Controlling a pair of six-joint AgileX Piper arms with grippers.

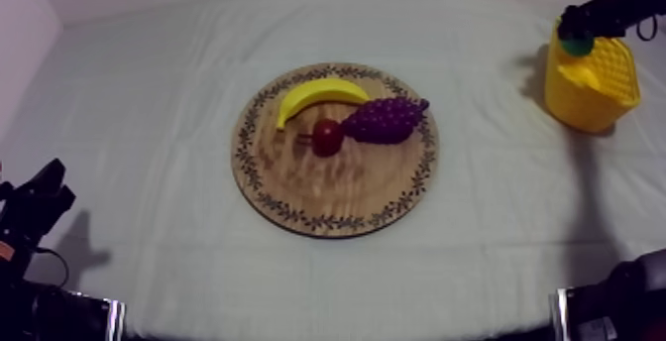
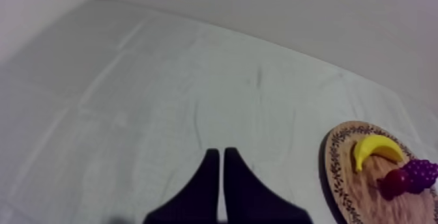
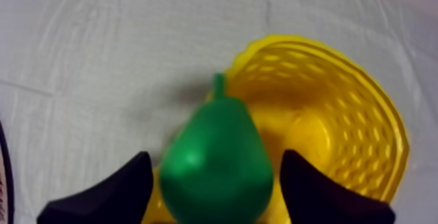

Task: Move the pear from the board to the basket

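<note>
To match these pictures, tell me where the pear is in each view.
Top view: pear at the yellow basket's rim, upper right, under the right pincer.
Left wrist view: faces the wooden board instead.
Right wrist view: pear between the pincer's open fingers, over the basket's rim.
Shared landmark: the basket.

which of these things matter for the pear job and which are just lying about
In the job: pear, being let go by the right pincer over the yellow basket; wooden board.
Lying about: banana, grapes, small red fruit, all on the board; left pincer, shut on nothing.
</note>
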